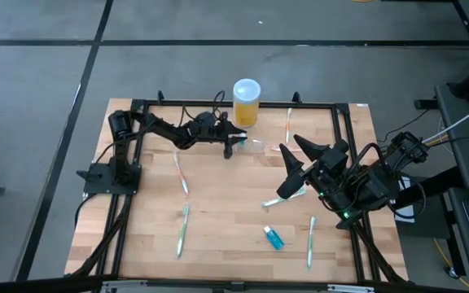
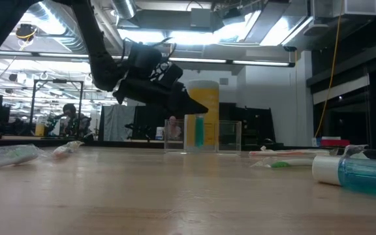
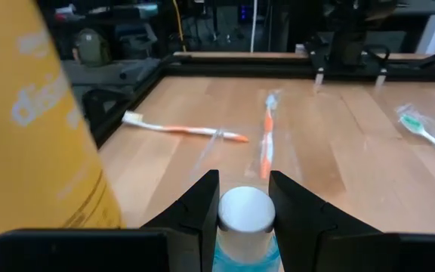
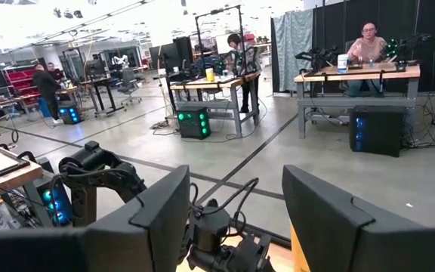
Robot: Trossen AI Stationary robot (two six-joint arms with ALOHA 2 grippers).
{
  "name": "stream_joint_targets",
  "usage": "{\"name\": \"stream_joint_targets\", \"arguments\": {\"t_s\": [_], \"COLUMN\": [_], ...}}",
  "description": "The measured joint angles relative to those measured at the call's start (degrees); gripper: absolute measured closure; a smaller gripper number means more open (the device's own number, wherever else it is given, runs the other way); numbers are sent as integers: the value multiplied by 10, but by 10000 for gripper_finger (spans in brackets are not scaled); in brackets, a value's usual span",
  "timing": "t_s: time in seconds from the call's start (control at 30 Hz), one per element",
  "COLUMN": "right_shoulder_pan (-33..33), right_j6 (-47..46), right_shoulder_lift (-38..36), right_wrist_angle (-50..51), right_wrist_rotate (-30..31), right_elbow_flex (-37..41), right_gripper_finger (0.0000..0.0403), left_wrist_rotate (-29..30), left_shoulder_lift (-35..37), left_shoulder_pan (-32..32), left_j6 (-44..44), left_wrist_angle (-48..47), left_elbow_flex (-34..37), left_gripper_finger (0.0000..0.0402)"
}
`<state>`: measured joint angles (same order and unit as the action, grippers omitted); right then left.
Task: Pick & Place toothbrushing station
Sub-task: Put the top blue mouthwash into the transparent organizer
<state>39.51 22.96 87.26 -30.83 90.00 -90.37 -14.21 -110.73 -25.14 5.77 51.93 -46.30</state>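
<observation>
Upper centre of the high view, the left gripper [image 1: 230,145] grips a blue white-capped tube [image 3: 245,211] beside the clear toothbrushing station [image 2: 203,135]; lower vertically, release only once seated, while the right gripper [image 1: 293,149] waits open-fingered, holding nothing.

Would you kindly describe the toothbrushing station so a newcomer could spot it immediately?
Find the yellow white-lidded container at the table's far edge. Just beside it, under the left gripper, stands the toothbrushing station: a clear, colourless plastic holder, the only see-through box among scattered toothbrushes.
</observation>
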Motion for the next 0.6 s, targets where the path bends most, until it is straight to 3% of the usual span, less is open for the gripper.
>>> {"name": "stream_joint_targets", "arguments": {"t_s": [0.27, 0.43, 0.6], "right_shoulder_pan": [0, 0, 1], "right_j6": [0, 0, 0], "right_shoulder_lift": [0, 0, 0], "right_wrist_angle": [2, 4, 5], "right_wrist_rotate": [0, 0, 0], "right_elbow_flex": [0, 0, 0], "right_gripper_finger": [190, 190, 190], "left_wrist_rotate": [10, 21, 22], "left_shoulder_lift": [0, 0, 0], "left_shoulder_pan": [0, 0, 0], "left_j6": [5, 4, 4], "left_wrist_angle": [-7, -11, -16], "left_elbow_flex": [0, 0, 0], "left_gripper_finger": [309, 283, 296]}}
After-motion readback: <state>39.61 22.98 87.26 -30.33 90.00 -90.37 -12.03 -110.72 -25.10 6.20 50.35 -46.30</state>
